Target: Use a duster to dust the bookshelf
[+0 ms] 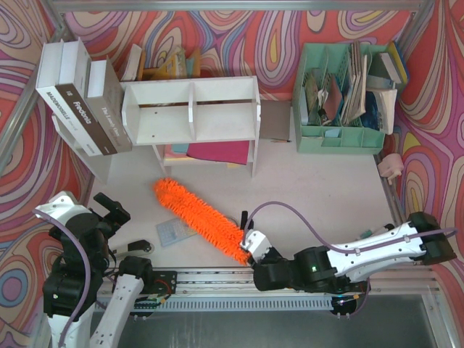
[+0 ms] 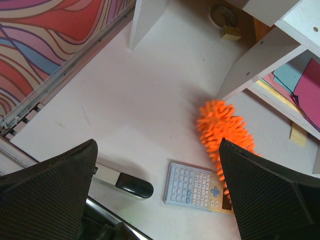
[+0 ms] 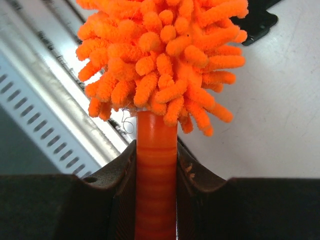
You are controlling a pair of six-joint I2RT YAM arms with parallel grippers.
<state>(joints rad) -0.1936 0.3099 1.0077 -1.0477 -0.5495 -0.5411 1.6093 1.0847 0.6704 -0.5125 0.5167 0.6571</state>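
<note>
Two fingers of the right hand [image 3: 156, 170] clamp the duster [image 1: 199, 217] by its handle (left hand [image 2: 157, 192] gapes, idle); best lift level, then sweep the bookshelf [image 1: 217, 90] top gently.

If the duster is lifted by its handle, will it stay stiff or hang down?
Probably light: the duster is mostly fluffy fibres. Its long head may sag or sway, since the right tool grips only the end handle. The ribbed handle likely resists slipping.

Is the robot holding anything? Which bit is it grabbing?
Yes. The right gripper is shut on the duster, its fingers squeezing the ribbed orange handle just below the fluff. The left gripper is open and holds nothing.
</note>
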